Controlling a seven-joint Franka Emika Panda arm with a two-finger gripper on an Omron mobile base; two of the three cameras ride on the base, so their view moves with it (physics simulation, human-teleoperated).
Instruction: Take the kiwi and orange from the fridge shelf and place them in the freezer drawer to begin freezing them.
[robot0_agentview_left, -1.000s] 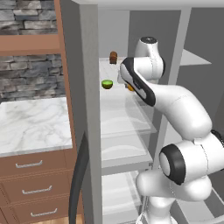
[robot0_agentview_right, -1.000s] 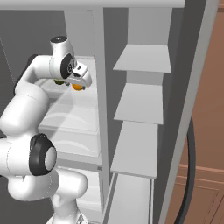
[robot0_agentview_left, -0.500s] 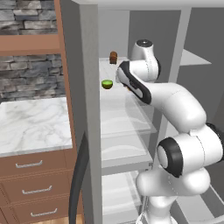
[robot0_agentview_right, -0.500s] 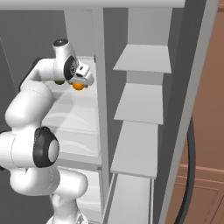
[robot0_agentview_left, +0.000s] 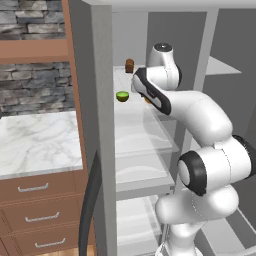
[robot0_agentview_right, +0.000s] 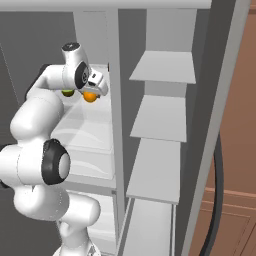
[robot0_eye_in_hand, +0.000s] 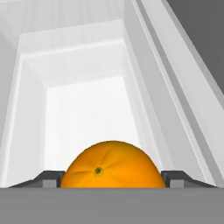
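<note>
In the left base view we see the white arm reaching into the open fridge at the height of the upper shelf (robot0_agentview_left: 131, 107). The kiwi (robot0_agentview_left: 122, 95) lies on that shelf, green cut face up, left of the arm's wrist and apart from it. Behind it, further back on the same shelf, stands a small brown cylinder (robot0_agentview_left: 129, 65). A sliver of the orange (robot0_agentview_left: 147, 100) peeks out just under the wrist; the claw itself is hidden behind the arm here, so from this side we cannot tell how it stands

In the right base view we see the gripper (robot0_agentview_right: 92, 93) with the orange (robot0_agentview_right: 89, 96) at its tip, raised above the shelf (robot0_agentview_right: 85, 125). A bit of the kiwi (robot0_agentview_right: 66, 92) shows behind the wrist

In the hand view we see the orange (robot0_eye_in_hand: 113, 165) sitting between the two dark fingertips (robot0_eye_in_hand: 49, 178), which press it from either side, so the claw is holding the fruit. Past it lies pale shelf and the fridge's white walls
</note>
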